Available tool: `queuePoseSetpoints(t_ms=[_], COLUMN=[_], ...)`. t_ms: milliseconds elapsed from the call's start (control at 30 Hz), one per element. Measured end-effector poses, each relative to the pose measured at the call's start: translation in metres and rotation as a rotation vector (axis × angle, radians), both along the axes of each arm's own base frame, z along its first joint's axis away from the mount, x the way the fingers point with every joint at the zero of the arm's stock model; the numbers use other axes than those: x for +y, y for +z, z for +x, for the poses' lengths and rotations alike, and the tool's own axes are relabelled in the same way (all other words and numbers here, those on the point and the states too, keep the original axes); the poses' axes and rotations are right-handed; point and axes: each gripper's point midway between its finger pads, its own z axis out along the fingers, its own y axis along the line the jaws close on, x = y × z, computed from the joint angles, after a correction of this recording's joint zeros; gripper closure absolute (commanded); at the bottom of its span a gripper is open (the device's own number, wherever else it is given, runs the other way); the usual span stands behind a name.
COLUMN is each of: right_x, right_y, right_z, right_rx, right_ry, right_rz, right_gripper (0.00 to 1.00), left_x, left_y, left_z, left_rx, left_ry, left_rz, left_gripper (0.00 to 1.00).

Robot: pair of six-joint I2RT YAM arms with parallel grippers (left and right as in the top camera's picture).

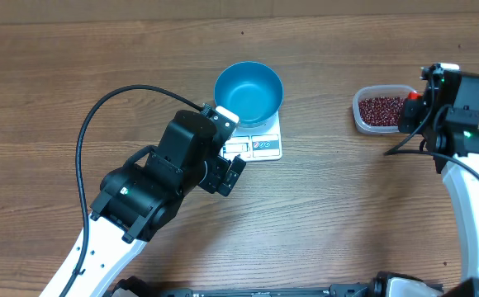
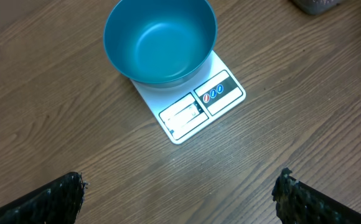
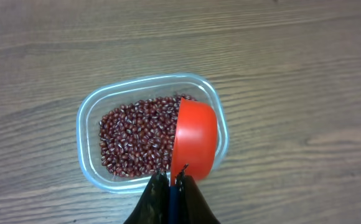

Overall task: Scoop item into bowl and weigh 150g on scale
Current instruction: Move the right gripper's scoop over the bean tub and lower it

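Note:
The blue bowl (image 1: 248, 92) (image 2: 160, 40) stands empty on the far part of the white scale (image 1: 262, 148) (image 2: 202, 102), whose display and buttons face my left arm. My left gripper (image 2: 179, 194) hovers open over bare wood just in front of the scale, nothing between its fingers. At the right, the dark red beans (image 3: 137, 137) (image 1: 378, 107) fill a clear tub (image 3: 84, 118). My right gripper (image 3: 171, 179) is shut on the handle of a red scoop (image 3: 196, 137), which is tipped on its side over the tub's right end, above the beans.
The left arm's black body (image 1: 161, 181) and its looping cable (image 1: 87, 136) cover the table left of the scale. The right arm (image 1: 462, 124) stands just right of the tub. Bare wood lies between the scale and the tub.

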Motion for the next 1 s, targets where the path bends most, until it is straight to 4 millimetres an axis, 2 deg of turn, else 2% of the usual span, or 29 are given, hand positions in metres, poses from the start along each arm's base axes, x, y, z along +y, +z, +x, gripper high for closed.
queuePoseSetpoints(t_ms=[400,733,1000], right_x=[0.0,-0.001,0.01], right_y=[-0.039,-0.048,-0.062], right_z=[0.018,0.015,0.017], right_rx=[0.091,0.132,0.154], right_ry=[0.143,0.169,0.214], right_rz=[-0.08,-0.101,-0.044], right_gripper=[0.96,0.96,0.96], left_x=[0.0,0.0,0.0], left_y=[0.0,0.0,0.0], left_z=[0.0,0.0,0.0], left_rx=[0.0,0.0,0.0], left_ry=[0.0,0.0,0.0], left_rz=[0.0,0.0,0.0], left_gripper=[0.0,0.01,0.0])
